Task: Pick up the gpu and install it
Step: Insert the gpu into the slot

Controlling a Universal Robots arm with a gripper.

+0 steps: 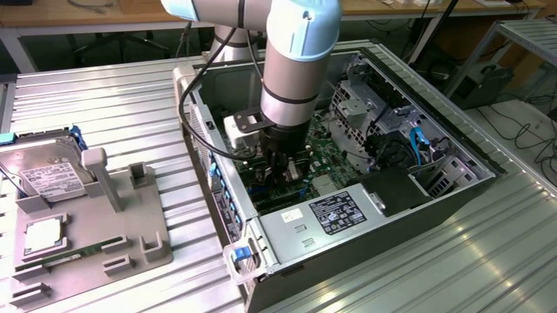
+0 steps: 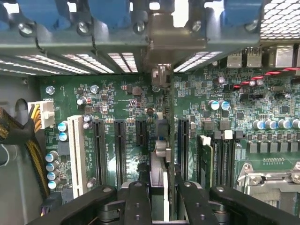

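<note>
The gpu (image 2: 170, 117) appears edge-on in the wrist view as a thin dark card standing upright over the green motherboard (image 2: 122, 98). Its pale metal bracket (image 2: 171, 40) is at the case's rear wall. My gripper (image 2: 161, 201) is shut on the card, with a black finger (image 2: 136, 197) on each side of it. In the exterior view my gripper (image 1: 287, 171) reaches down inside the open computer case (image 1: 452, 140), low over the expansion slots, and the arm hides most of the card.
Black expansion slots (image 2: 119, 145) and a white slot (image 2: 76, 150) lie beside the card; memory sticks (image 2: 206, 159) stand on its other side. The power supply (image 1: 322, 215) sits close by. On the exterior view's left, a grey fixture (image 1: 130, 222) holds a hard drive (image 1: 52, 173) and a green memory stick (image 1: 74, 254).
</note>
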